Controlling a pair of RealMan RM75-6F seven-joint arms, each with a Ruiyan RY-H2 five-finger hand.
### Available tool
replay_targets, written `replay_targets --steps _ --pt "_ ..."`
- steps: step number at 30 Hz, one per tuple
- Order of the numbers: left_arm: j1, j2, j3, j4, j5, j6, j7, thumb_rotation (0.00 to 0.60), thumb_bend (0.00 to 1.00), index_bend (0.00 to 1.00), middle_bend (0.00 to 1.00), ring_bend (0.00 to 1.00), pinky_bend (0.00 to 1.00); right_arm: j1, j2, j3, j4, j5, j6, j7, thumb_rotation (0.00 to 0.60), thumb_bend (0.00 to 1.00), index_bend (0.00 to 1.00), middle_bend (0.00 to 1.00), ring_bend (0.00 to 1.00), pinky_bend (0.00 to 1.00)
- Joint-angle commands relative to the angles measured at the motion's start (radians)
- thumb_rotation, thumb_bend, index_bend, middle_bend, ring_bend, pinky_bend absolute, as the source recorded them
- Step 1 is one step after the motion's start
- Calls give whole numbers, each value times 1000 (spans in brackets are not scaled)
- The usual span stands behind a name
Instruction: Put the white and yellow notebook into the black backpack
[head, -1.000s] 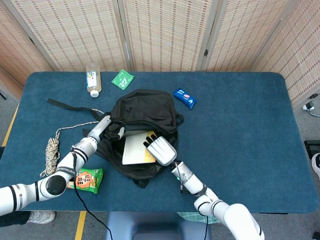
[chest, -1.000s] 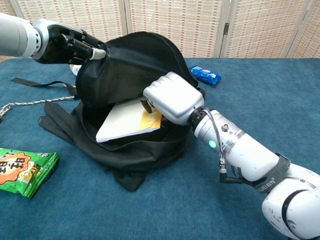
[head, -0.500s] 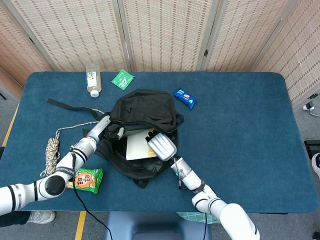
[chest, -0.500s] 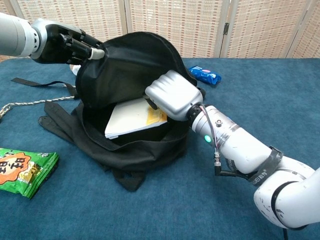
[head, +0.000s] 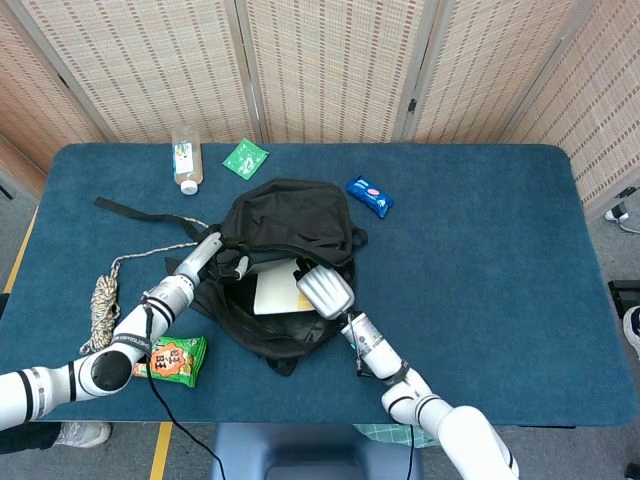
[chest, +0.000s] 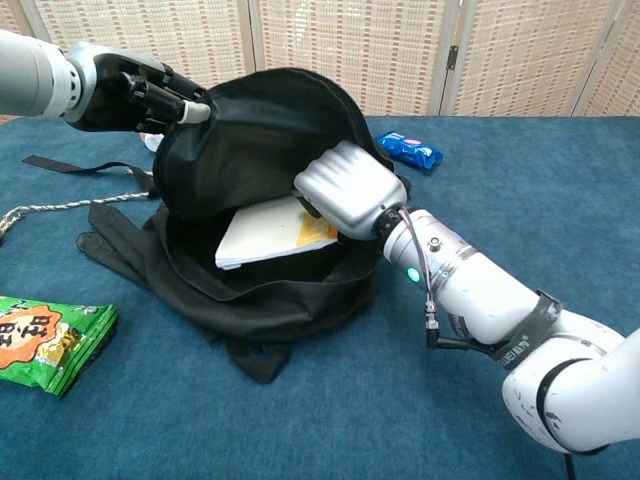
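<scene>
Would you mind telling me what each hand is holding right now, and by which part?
The left hand holds the black backpack by its opening's upper edge; the right hand grips the notebook at its yellow end.

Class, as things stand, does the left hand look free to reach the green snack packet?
Probably not: the left hand holds the black backpack open; the green snack packet lies nearby.

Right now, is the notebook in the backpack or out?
Partly in. The notebook sits inside the black backpack's open mouth, one end still showing. The right hand holds it; the left hand holds the flap up.
</scene>
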Motion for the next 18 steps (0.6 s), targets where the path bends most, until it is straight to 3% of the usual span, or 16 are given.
replay_targets --steps 1,7,18 --pt "-3 -2 3 6 -3 -3 -2 600 655 572 312 245 39 -14 18 -14 -21 -9 17 25 600 350 269 193 250 203" --pt "-10 -9 11 18 -13 -3 -4 600 655 548 306 242 38 -49 66 -40 -100 -26 54 43 600 251 27 114 188 182" --pt "-19 -4 25 16 -26 5 3 600 654 472 294 234 38 -141 246 -103 -431 -59 88 43 600 195 1 98 189 171"
